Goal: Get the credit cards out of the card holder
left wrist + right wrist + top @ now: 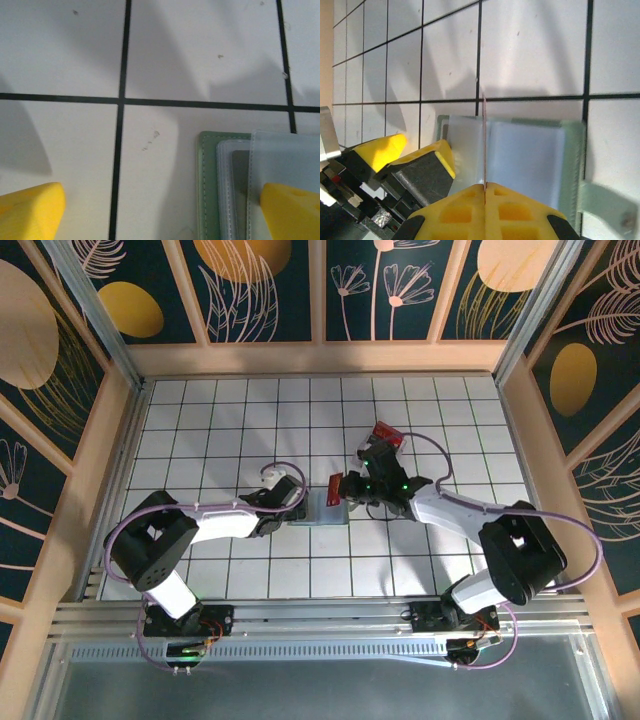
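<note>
The grey-green card holder [322, 511] lies open on the tiled table, its clear sleeves [530, 160] facing up. My right gripper [485, 187] is shut on a thin dark red credit card [484, 140], seen edge-on and standing upright just above the holder. From above, that card [334, 487] shows at the right gripper [345, 487]. My left gripper [162, 212] is open. One yellow fingertip [292, 210] rests on the holder's sleeve [235, 190], and the other fingertip [30, 210] is over bare tile. The left gripper [290, 505] sits at the holder's left edge.
A small red and dark object [386, 436] lies on the tiles behind the right arm. The holder's closing strap [605, 205] sticks out at its right side. Wooden walls [320, 358] enclose the white tiled table.
</note>
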You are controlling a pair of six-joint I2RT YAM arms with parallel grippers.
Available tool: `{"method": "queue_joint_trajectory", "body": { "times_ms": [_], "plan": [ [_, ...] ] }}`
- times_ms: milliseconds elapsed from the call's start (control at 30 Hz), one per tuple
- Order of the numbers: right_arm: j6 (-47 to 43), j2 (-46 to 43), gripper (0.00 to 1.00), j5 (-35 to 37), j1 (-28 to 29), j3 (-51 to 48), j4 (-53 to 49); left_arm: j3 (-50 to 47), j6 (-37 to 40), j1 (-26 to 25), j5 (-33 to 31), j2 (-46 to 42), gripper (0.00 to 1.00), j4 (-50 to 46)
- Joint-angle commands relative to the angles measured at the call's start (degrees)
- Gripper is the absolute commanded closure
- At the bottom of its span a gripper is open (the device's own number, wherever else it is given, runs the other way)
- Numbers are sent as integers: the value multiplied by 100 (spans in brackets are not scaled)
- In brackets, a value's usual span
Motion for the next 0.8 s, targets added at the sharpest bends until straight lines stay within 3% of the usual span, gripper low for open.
{"method": "queue_joint_trajectory", "body": {
  "times_ms": [0, 433, 767],
  "plan": [
    [-730, -154, 100, 772, -110, 520, -917, 70, 306, 138, -321, 73, 1, -580],
    [-3205, 159, 100, 1605, -1146, 1917, -1574, 195, 436, 288, -325, -70, 1, -546],
    [-5483, 577, 100, 2002, -1311, 2300, -1352, 221, 345, 289, -47, -609, 1, -619]
  ]
}}
